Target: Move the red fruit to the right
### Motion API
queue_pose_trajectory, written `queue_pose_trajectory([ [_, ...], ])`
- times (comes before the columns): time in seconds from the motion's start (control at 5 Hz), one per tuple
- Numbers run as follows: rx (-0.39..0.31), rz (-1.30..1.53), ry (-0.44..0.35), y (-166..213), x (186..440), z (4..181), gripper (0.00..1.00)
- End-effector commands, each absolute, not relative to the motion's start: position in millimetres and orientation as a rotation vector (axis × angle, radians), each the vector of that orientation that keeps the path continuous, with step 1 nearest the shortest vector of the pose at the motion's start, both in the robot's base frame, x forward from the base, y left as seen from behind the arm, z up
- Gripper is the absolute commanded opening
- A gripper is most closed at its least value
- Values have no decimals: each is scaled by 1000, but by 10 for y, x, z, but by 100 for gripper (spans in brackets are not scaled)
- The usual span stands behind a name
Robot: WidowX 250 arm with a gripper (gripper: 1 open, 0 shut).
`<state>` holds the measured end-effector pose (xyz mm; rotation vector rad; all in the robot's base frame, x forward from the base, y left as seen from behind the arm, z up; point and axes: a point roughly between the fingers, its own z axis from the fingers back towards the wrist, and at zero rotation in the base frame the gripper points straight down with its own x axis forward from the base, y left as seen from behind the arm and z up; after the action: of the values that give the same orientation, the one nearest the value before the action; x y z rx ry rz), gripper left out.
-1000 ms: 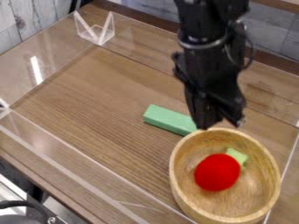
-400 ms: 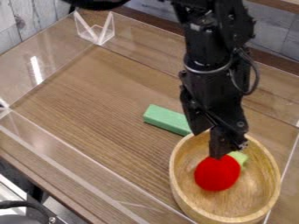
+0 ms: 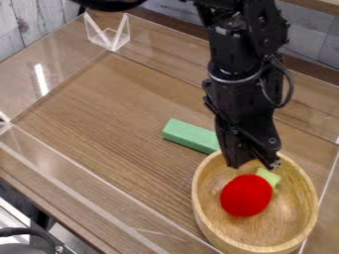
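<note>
Compared with the view one second earlier, the black arm point(image 3: 245, 69) stands lower and slightly further toward the lower right of the frame, so that the tool point(image 3: 255, 159) now reaches down over the upper rim of the wooden bowl point(image 3: 212, 198); against the view a fraction of a second ago, the tool stands slightly higher. The red fruit point(image 3: 245, 194) lies in the same spot in all three views, inside the bowl at the lower right of the frame, resting on the bowl's floor.

The tool points almost straight down and its jaws are drawn together; nothing is seen between them, and the fruit lies just below and apart from the tips (the exact gap at the tips is hard to read against the dark housing). The fruit is nearly round, so it shows no clear long axis; its pale green leaf piece point(image 3: 271, 179) sits at its upper right, toward the tool, giving the only sense of direction.

A flat green block point(image 3: 193, 136) lies on the wooden worktop point(image 3: 106, 109) just to the upper left of the bowl, its long axis running from upper left to lower right.
</note>
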<state>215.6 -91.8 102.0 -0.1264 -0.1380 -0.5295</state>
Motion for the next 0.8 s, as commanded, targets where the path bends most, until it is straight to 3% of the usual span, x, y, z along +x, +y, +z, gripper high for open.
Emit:
queue_pose_trajectory([
  [0.0, -122, -536, -196, -939, 2247, 1162, 0],
  [0.6, -113, -535, -205, -922, 2248, 1214, 0],
])
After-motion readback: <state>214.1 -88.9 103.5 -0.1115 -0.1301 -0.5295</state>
